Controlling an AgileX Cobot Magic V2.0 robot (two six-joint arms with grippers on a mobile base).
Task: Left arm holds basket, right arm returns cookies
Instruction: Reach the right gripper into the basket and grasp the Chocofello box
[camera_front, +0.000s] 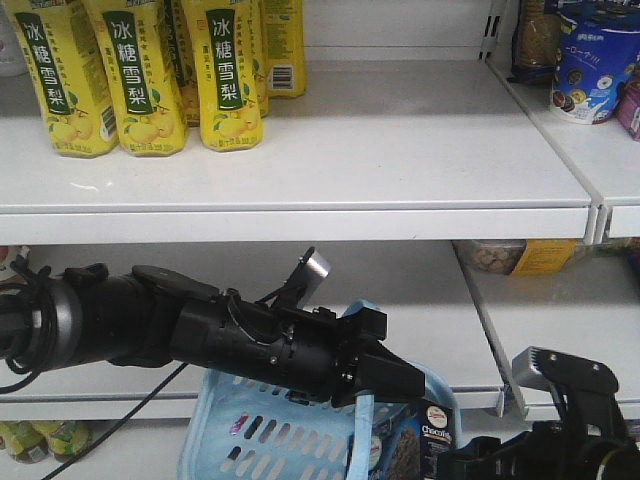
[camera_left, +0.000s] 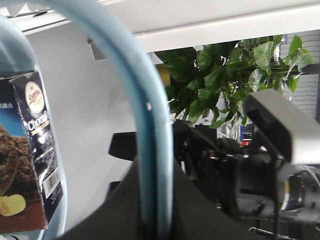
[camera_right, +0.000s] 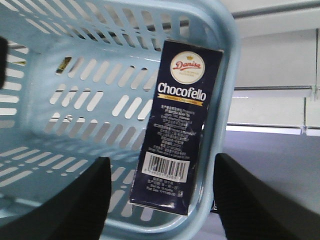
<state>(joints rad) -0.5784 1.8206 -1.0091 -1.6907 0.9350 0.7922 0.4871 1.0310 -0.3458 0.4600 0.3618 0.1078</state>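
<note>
Dark navy cookie box (camera_right: 175, 125) leans in the light blue slotted basket (camera_right: 75, 100); left tool (camera_front: 385, 375) clamps its handle (camera_left: 150, 125), right tool (camera_right: 160, 200) spread wide, might snag the rim (camera_right: 227, 75).

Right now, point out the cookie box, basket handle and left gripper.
cookie box (camera_right: 175, 125): right wrist view, middle of printed face.
basket handle (camera_left: 155, 150): left wrist view, upright stretch of loop.
left gripper (camera_front: 410, 383): front view, its pointed tip.

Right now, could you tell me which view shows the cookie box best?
The right wrist view: the box sits in the basket with logo, lettering and barcode all readable. The front view catches only its top at the bottom edge; the left wrist view crops it at the left edge.
</note>
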